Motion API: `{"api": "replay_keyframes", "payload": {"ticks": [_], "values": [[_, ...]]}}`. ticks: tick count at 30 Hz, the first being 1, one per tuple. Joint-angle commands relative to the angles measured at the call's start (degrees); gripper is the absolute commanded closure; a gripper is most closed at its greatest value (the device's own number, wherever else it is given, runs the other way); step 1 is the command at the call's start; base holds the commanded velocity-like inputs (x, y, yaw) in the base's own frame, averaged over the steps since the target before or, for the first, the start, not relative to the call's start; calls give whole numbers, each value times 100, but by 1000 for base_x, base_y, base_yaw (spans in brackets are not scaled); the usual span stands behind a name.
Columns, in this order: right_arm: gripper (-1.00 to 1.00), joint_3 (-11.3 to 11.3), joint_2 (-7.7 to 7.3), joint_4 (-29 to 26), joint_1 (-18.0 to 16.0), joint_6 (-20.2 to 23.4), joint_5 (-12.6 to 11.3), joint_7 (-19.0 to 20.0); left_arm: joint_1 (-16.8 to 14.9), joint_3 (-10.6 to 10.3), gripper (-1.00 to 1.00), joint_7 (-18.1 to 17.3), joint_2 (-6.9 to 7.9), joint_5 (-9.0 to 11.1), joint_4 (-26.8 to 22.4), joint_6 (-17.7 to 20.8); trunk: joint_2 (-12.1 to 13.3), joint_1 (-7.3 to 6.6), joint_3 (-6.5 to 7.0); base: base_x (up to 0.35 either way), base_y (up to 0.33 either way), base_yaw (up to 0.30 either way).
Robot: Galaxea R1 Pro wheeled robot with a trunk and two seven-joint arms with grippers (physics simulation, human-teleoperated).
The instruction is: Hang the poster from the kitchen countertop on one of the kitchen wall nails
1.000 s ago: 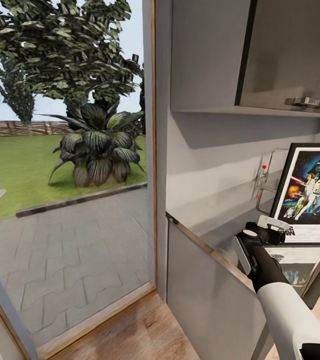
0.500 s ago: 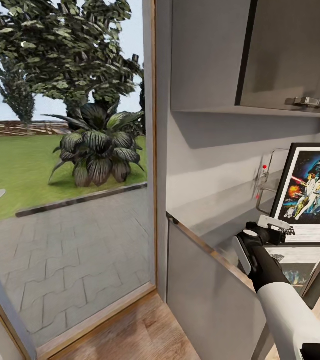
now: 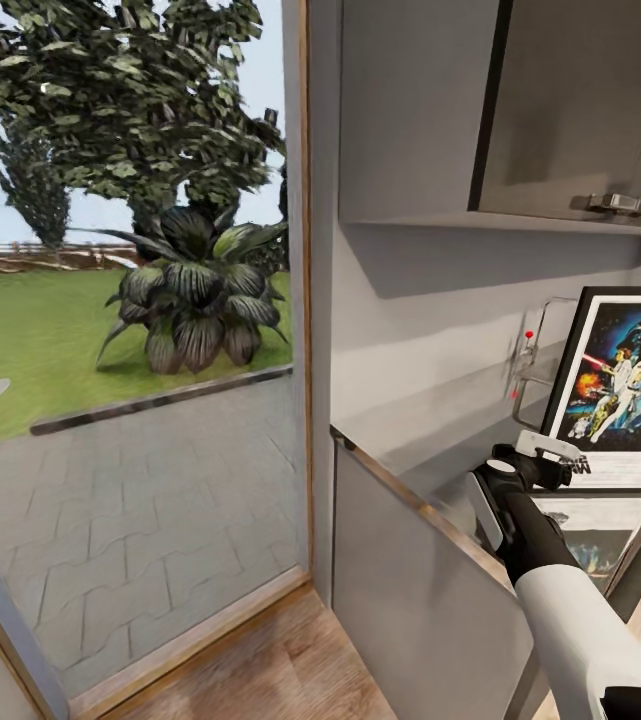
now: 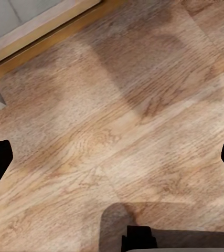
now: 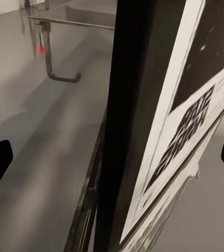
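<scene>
The right arm rises from the lower right of the head view, its right gripper [image 3: 545, 452] spread wide. The left gripper [image 4: 112, 157] points downward, fingers apart.

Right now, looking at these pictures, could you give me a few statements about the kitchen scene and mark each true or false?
1. The poster stands upright on the kitchen countertop. True.
2. The poster lies flat on the wooden floor. False: it stands on the countertop.
3. The right pincer is at the poster's lower corner, open either side of its edge. True.
4. The left pincer grips a plant. False: it is open above bare floor.
5. A garden shows through the glass door. True.
</scene>
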Motion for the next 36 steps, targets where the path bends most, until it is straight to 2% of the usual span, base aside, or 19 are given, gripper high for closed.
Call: {"api": "replay_keyframes", "payload": {"ticks": [1, 27, 30, 36], "values": [[100, 11, -3, -9, -3, 41, -26, -27, 1, 5, -100, 1, -1, -1, -7, -9, -3, 0, -5, 2, -2, 0], [100, 11, -3, -33, -3, 41, -29, -34, 1, 5, -100, 1, -1, -3, -7, -9, -3, 0, -5, 0, 0, 0], [100, 9, -3, -279, -3, 73, -29, -59, 1, 5, -100, 1, -1, -1, -7, -9, -3, 0, -5, 0, 0, 0], [100, 10, -3, -399, -3, 84, -29, -62, 1, 5, -100, 1, -1, 0, -7, -9, -3, 0, -5, 0, 0, 0]]}}
